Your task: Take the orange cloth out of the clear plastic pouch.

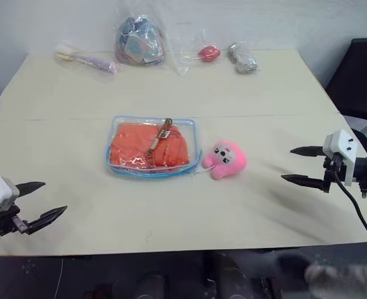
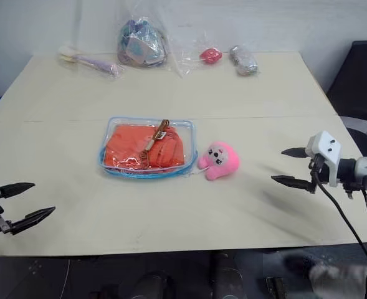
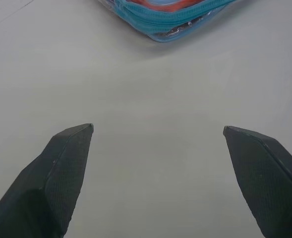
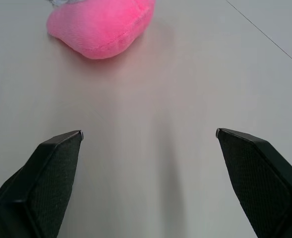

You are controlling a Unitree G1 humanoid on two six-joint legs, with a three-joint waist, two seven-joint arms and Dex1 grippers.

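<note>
The clear plastic pouch (image 1: 152, 149) with light blue trim lies flat in the middle of the table, its zipper edge also seen in the left wrist view (image 3: 170, 17). Inside it sits the orange cloth (image 1: 133, 151), folded, with a brown strap across it. My left gripper (image 1: 45, 199) hovers open near the table's front left edge, well short of the pouch. Out at the right side my right gripper (image 1: 298, 165) is open too, pointing toward the pink plush toy (image 1: 225, 159), with nothing between its fingers.
The pink plush toy (image 4: 102, 27) lies just right of the pouch, touching its corner. Along the table's far edge lie several crinkly clear bags (image 1: 139, 42) of small items. A black chair (image 1: 361, 75) stands off the right edge.
</note>
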